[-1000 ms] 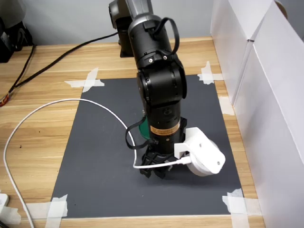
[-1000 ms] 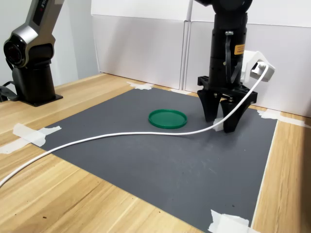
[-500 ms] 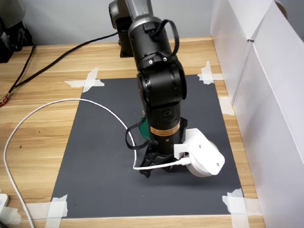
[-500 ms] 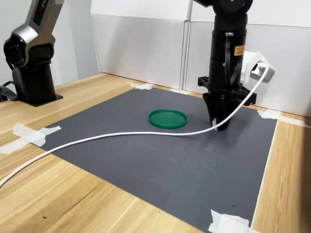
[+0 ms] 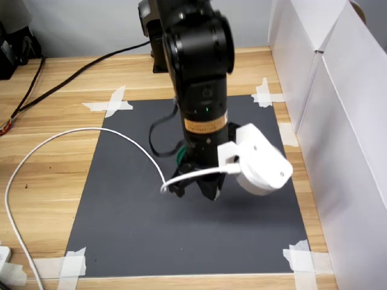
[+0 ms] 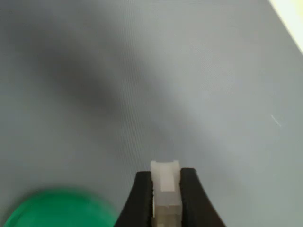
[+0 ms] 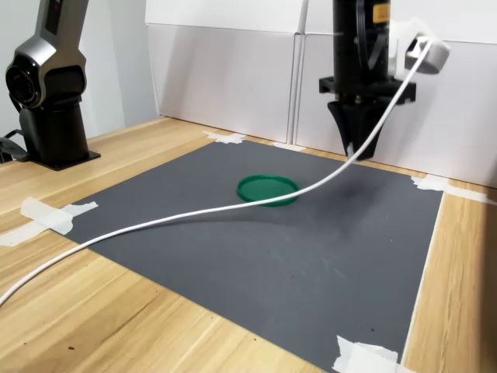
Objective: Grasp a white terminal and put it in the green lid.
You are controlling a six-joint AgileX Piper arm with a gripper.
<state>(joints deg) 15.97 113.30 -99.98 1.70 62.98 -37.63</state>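
Observation:
In the wrist view my gripper (image 6: 165, 176) is shut on the white terminal (image 6: 165, 183), a small translucent block clamped between the two black fingers. The green lid (image 6: 57, 211) shows blurred at the edge of that picture, off to one side of the fingers. In the second exterior view the gripper (image 7: 353, 146) hangs well above the dark mat, to the right of the green lid (image 7: 267, 189), which lies flat with nothing in it. In the first exterior view the gripper (image 5: 207, 191) points down and the arm covers nearly all of the lid.
A white cable (image 7: 194, 215) droops from the wrist camera housing (image 5: 261, 168) across the dark mat (image 5: 133, 217) and off the wooden table. Tape pieces (image 5: 302, 257) hold the mat's corners. White boxes (image 5: 338, 121) line the first exterior view's right. The arm's base (image 7: 48, 116) stands at the second exterior view's left.
The open fingers closed at the mat, then the gripper rose clear of it with the terminal. The cable lifted with the wrist.

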